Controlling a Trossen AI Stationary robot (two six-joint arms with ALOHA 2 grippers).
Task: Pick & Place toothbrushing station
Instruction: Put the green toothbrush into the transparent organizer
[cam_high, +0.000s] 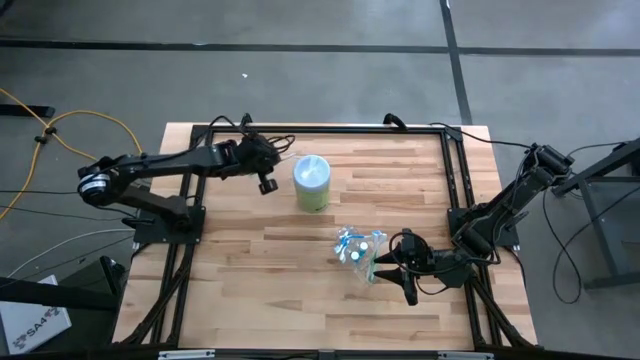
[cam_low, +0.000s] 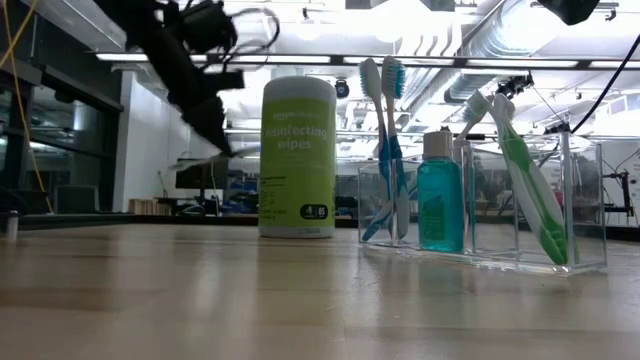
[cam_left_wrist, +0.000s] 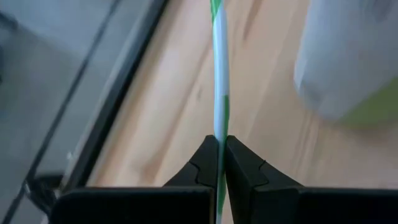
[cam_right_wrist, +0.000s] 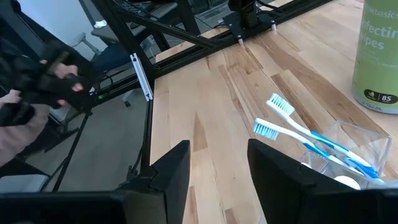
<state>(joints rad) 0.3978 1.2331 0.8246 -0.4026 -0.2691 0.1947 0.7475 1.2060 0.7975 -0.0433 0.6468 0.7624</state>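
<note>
My left gripper (cam_high: 268, 183) hangs above the table's far left part, just left of a green-white wipes canister (cam_high: 311, 183), shut on a slim green-white toothbrush (cam_left_wrist: 218, 74). The clear plastic container (cam_high: 358, 252) stands on the table right of centre. It holds blue-white toothbrushes (cam_low: 385, 150), green-white toothbrushes (cam_low: 525, 180) and a blue bottle (cam_low: 440, 205), all upright in their compartments. My right gripper (cam_right_wrist: 217, 163) waits open on the container's right side (cam_high: 384, 266), with nothing between its fingers. My left gripper pinches the toothbrush's thin shaft (cam_left_wrist: 219, 127) between its two fingers (cam_left_wrist: 245, 168). The brush lies along the fingers and runs on ahead past their tips. It is lifted clear of the wooden table; which end of it the fingers have does not show.
A black metal frame (cam_high: 455, 170) runs around the table's edges. The wipes canister (cam_low: 297, 155) stands upright on the far middle of the table. Bare wood (cam_high: 260, 290) lies at the near left. A person's hand (cam_right_wrist: 62, 81) shows beyond the table edge in the right wrist view.
</note>
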